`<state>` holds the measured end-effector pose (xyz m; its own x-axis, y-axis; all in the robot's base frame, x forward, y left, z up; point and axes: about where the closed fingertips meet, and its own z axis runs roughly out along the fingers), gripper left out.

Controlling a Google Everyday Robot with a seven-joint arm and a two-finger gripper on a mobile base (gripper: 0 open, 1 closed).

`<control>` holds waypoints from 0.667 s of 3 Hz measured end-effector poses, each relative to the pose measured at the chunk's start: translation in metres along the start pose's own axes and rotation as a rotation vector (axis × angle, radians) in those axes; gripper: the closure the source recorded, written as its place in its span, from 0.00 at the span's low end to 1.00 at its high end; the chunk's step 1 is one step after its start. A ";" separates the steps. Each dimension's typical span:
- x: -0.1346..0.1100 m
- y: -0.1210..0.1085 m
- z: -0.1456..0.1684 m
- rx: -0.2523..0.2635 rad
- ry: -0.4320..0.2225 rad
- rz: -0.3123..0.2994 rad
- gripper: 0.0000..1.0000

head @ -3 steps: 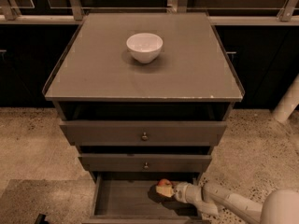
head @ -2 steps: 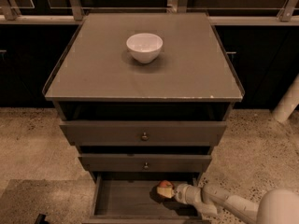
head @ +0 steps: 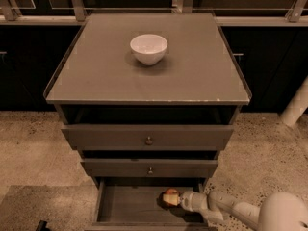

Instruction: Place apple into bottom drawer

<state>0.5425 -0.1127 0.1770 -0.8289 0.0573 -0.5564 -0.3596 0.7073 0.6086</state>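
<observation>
The bottom drawer [head: 126,207] is pulled open at the foot of the cabinet. The apple [head: 169,198], small and red-orange with a yellowish patch, is inside the drawer towards its right side. My gripper [head: 177,199] reaches in from the lower right, low over the drawer floor, and is opening at the apple. I cannot tell whether the apple touches the plank floor. My white arm [head: 236,210] runs off to the bottom right corner.
A white bowl [head: 148,48] stands on the cabinet top [head: 96,76]. Two upper drawers with small knobs [head: 148,140] sit slightly open above the bottom one. Speckled floor [head: 29,148] lies on both sides; dark cabinets stand behind.
The gripper and the apple have shifted slightly down inside the bottom drawer, and the gripper has begun to open. Nothing else has moved.
</observation>
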 end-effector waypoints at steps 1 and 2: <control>0.000 0.000 0.000 0.000 0.000 0.000 0.34; 0.000 0.000 0.000 0.000 0.000 0.000 0.11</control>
<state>0.5425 -0.1127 0.1770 -0.8290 0.0572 -0.5564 -0.3596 0.7073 0.6086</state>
